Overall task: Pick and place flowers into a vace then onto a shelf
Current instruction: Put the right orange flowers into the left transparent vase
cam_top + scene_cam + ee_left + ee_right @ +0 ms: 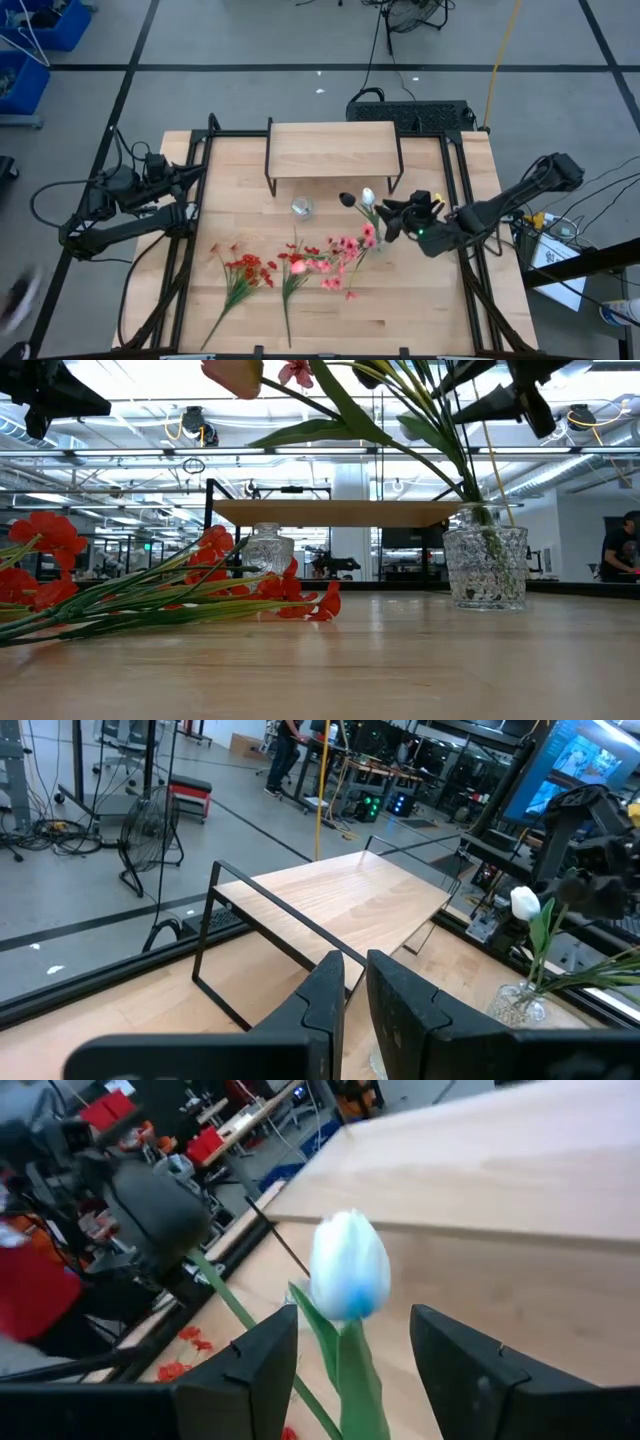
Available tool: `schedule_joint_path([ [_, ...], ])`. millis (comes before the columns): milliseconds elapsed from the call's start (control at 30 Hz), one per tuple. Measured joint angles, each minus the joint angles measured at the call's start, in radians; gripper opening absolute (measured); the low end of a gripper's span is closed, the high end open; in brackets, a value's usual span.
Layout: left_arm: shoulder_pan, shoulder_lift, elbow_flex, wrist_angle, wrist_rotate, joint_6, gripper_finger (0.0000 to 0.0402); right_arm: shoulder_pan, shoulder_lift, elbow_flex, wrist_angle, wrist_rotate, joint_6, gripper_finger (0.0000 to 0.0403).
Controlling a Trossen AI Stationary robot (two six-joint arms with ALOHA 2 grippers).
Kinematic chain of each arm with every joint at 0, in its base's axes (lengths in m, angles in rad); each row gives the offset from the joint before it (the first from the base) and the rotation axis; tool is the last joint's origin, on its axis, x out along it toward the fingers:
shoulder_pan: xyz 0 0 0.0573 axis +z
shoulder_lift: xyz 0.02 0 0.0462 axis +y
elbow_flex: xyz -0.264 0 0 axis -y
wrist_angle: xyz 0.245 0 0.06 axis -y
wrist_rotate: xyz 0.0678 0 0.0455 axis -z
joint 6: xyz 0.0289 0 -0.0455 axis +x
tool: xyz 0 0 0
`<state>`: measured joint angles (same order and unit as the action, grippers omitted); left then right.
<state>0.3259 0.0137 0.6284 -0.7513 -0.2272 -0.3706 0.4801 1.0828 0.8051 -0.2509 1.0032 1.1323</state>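
High view: showed the shelf (333, 148) at the far edge of the table (420, 310), a small empty glass vase (302, 207) just in front of it, red flowers (335, 258) lying loose near the table's middle toward the near edge. Showed the right gripper (392, 218) by a second vase (372, 232) toward the right edge, with a white tulip (367, 196) and a dark bud (347, 199) standing out of it; left gripper (196, 172) parked over the left edge. Low view: caught the cut-glass vase (485, 566) upright on the table with green stems in it, red flowers (60, 595) lying flat nearby, shelf (335, 512) behind. Left wrist view: looked over the shelf (330, 910) past fingers (325, 995) almost touching, holding nothing. Right wrist view: framed the white tulip (349, 1265) between its own fingers (262, 1355), jaws parted, apart from bud and stem, gripping nothing.
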Motion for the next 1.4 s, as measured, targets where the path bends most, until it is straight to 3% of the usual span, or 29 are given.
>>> schedule_joint_path([
  [133, 0.000, 0.000, 0.000, 0.000, 0.000, 0.000, 0.0051, 0.001, -0.047, 0.000, 0.098, 0.024, -0.095, 0.0185],
  [367, 0.000, 0.000, 0.000, 0.000, 0.000, 0.000, 0.0051, 0.000, -0.073, 0.001, 0.690, -0.032, -0.728, 0.0185],
  [467, 0.000, 0.000, 0.000, 0.000, 0.000, 0.000, 0.0051, 0.000, -0.073, 0.002, 0.881, -0.124, -0.855, 0.0185],
  [567, 0.000, 0.000, 0.000, 0.000, 0.000, 0.000, 0.0051, 0.000, -0.073, 0.010, 0.930, -0.157, -0.849, 0.0185],
  [833, 0.000, 0.000, 0.000, 0.000, 0.000, 0.000, 0.0051, 0.009, 0.058, 0.191, 0.707, -0.167, -0.758, 0.0185],
  [1033, 0.000, 0.000, 0.000, 0.000, 0.000, 0.000, 0.0051, 0.013, 0.155, 0.308, 0.635, -0.070, -0.728, 0.0185],
  [1167, 0.000, 0.000, 0.000, 0.000, 0.000, 0.000, 0.0051, 0.020, 0.108, 0.263, 0.633, -0.056, -0.690, 0.0183],
  [1400, 0.000, 0.000, 0.000, 0.000, 0.000, 0.000, 0.0051, 0.026, -0.130, 0.012, 0.664, -0.031, -0.589, 0.0146],
])
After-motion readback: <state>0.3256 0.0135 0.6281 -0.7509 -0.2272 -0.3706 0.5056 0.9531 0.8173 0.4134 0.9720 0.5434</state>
